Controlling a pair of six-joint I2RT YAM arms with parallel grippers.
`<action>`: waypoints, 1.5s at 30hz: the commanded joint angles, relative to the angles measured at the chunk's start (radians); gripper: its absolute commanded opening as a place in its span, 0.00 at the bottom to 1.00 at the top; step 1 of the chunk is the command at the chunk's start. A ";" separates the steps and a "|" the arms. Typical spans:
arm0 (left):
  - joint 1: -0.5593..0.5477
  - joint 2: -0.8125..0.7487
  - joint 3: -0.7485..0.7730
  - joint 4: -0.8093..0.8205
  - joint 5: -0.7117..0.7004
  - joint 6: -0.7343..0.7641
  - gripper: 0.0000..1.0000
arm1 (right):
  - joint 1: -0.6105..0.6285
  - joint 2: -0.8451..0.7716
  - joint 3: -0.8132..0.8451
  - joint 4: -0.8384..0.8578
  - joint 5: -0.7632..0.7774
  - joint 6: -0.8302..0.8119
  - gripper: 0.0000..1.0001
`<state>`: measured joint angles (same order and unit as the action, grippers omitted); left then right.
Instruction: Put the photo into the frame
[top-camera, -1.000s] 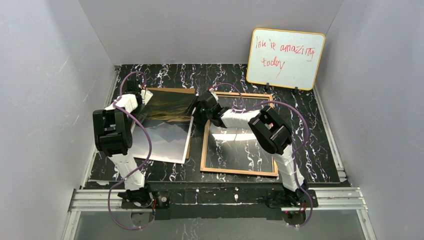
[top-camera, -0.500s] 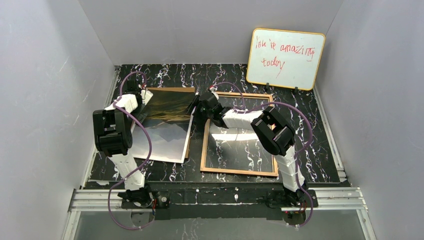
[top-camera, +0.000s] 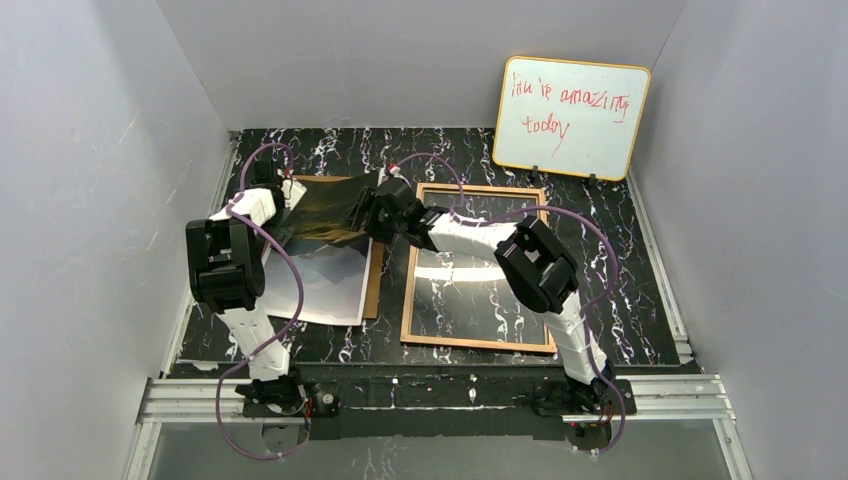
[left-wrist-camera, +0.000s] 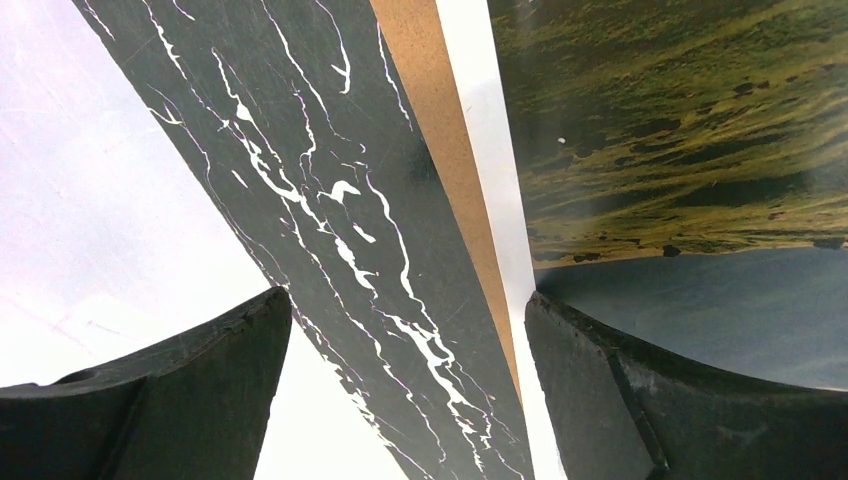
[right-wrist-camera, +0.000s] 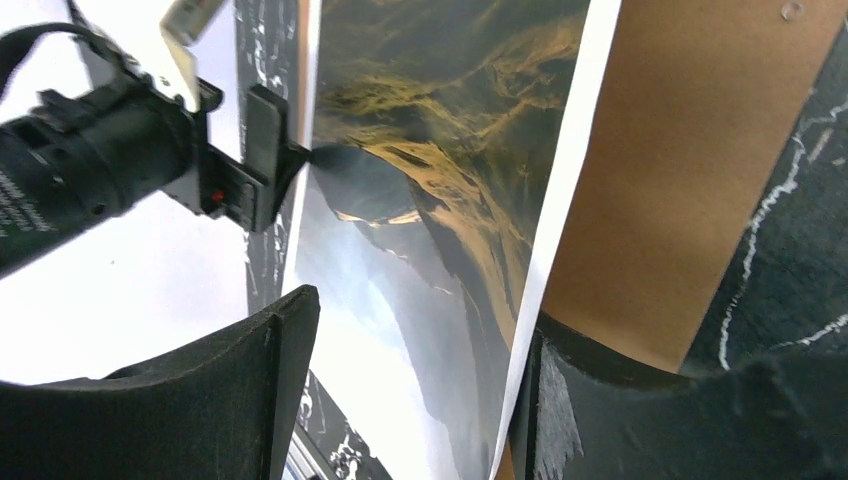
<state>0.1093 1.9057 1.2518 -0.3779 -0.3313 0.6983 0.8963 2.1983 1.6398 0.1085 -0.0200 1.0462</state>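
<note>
Black fingers (right-wrist-camera: 230, 400) of right gripper (right-wrist-camera: 420, 330) spread wide, straddling photo's (right-wrist-camera: 420, 200) white right edge, nothing pinched. Gripper slid left off frame (top-camera: 478, 345) corner in last second. Photo lies on hardboard panel (right-wrist-camera: 670, 170), left of frame. Left gripper (left-wrist-camera: 405, 310) gapes at opposite edge. Pickup looks imminent.

An orange-edged whiteboard (top-camera: 571, 118) with red handwriting stands against the grey back wall (top-camera: 380, 60) at the far right of the black, white-veined worktop (top-camera: 640, 270), while a brown hardboard panel (right-wrist-camera: 660, 200) lies flat towards its left.
</note>
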 joint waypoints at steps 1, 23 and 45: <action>-0.018 0.104 -0.086 -0.140 0.192 -0.054 0.88 | -0.006 0.002 -0.030 0.062 -0.032 0.003 0.72; 0.103 -0.038 0.302 -0.399 0.295 -0.112 0.98 | -0.119 -0.311 -0.058 -0.027 -0.156 -0.179 0.01; 0.106 -0.062 0.249 -0.347 0.372 -0.211 0.98 | -0.487 -0.875 0.290 -1.131 0.619 -0.673 0.01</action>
<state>0.2138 1.9003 1.5265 -0.7105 0.0219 0.4923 0.4080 1.2896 1.8530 -0.9073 0.4545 0.4664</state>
